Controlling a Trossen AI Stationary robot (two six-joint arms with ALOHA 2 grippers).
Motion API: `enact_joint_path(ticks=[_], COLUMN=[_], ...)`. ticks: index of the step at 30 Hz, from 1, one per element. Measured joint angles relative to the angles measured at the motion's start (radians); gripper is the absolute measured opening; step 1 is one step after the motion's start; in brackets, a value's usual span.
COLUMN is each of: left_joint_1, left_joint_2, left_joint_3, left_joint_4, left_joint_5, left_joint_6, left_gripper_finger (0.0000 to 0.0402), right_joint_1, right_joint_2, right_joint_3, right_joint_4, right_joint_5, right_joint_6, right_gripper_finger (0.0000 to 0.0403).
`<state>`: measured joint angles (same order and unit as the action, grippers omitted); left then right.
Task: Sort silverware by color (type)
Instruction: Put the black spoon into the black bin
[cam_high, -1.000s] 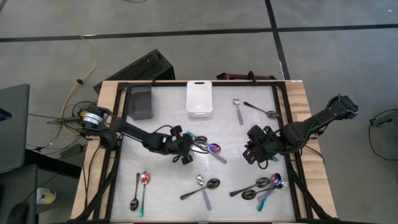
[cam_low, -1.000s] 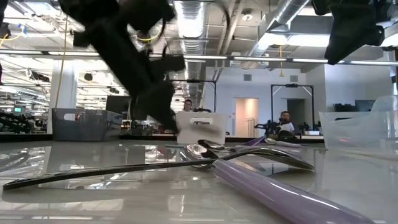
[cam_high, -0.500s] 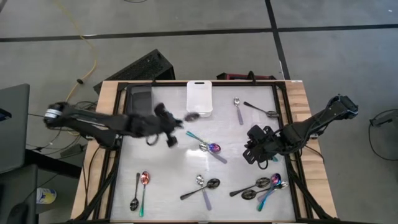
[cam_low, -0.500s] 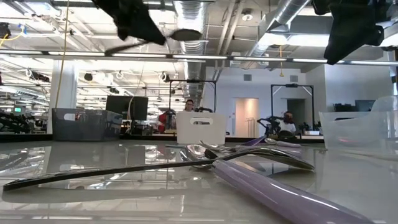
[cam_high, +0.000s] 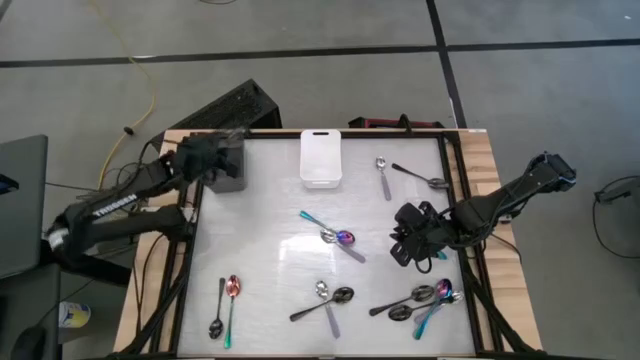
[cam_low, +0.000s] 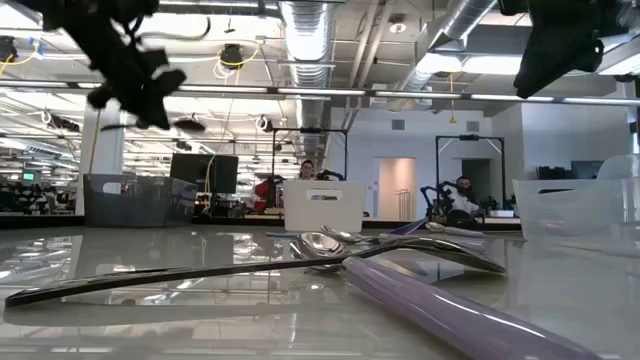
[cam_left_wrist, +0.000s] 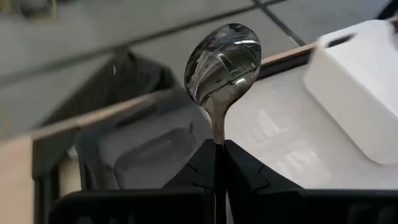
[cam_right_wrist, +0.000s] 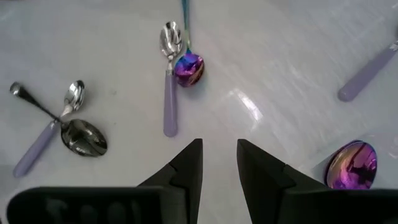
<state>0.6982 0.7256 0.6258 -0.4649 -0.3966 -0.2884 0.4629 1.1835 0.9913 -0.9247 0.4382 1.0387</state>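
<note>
My left gripper (cam_high: 220, 158) hovers at the table's far left, over the dark bin (cam_high: 230, 168), shut on a dark shiny spoon (cam_left_wrist: 222, 62). My right gripper (cam_high: 415, 245) hangs open above the table's right side, nothing between its fingers (cam_right_wrist: 186, 165). Loose spoons lie flat on the white tabletop. A rainbow spoon and a lilac-handled silver one (cam_high: 335, 236) are in the middle. Two lie at the far right (cam_high: 384, 175), a pair at the near left (cam_high: 225, 305), some near the middle front (cam_high: 325, 298), and a cluster at the near right (cam_high: 425, 300). My left gripper pinches the spoon's neck (cam_left_wrist: 217, 138), just below the bowl, between its two fingers. The spoon lies along the fingers, its bowl sticking out past the fingertips. The rest of the handle is hidden between them. The spoon is lifted clear, above the dark bin.
A white bin (cam_high: 320, 157) stands at the far middle, beside the dark bin. A black frame (cam_high: 455, 200) runs round the tabletop. The rainbow and lilac-handled spoons lie between the two arms. People and benches show in the room beyond the table.
My left gripper has risen from the spoons in the table's middle and swung toward the far left corner, rolling as it went. It carried the dark spoon clear of the table to above the dark bin. The rainbow and lilac-handled spoons stayed in place.
</note>
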Motion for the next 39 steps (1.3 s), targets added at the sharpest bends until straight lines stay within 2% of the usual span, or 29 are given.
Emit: enact_joint_path(ticks=[4,8,11,17,23,33,39], left_joint_1=[0.212,0.300,0.297,0.298,0.287,0.278,0.278], left_joint_2=[0.033,0.069,0.106,0.194,0.260,0.258,0.258], left_joint_3=[-0.013,-0.014,-0.014,-0.022,-0.025,-0.025,-0.025], left_joint_4=[0.024,0.041,0.042,0.029,0.042,0.057,0.053], left_joint_5=[0.236,0.317,0.329,0.318,0.266,0.234,0.235], left_joint_6=[0.008,0.047,0.076,0.071,0.070,0.108,0.117], left_gripper_finger=[0.0002,0.0002,0.0002,0.0002,0.0002,0.0003,0.0023], right_joint_1=[-0.025,-0.032,-0.025,-0.035,-0.035,-0.032,-0.032], right_joint_2=[0.000,0.000,0.010,0.011,0.011,0.011,0.011], right_joint_3=[0.000,0.000,0.000,0.000,0.000,0.000,0.000], right_joint_4=[-0.001,0.002,0.011,0.026,0.031,0.038,0.040], right_joint_5=[-0.086,-0.074,-0.039,-0.034,-0.041,-0.043,-0.044], right_joint_6=[-0.042,-0.024,-0.044,-0.080,-0.080,-0.079,-0.079], right_gripper_finger=[0.0122,0.0122,0.0122,0.0122,0.0122,0.0122,0.0122])
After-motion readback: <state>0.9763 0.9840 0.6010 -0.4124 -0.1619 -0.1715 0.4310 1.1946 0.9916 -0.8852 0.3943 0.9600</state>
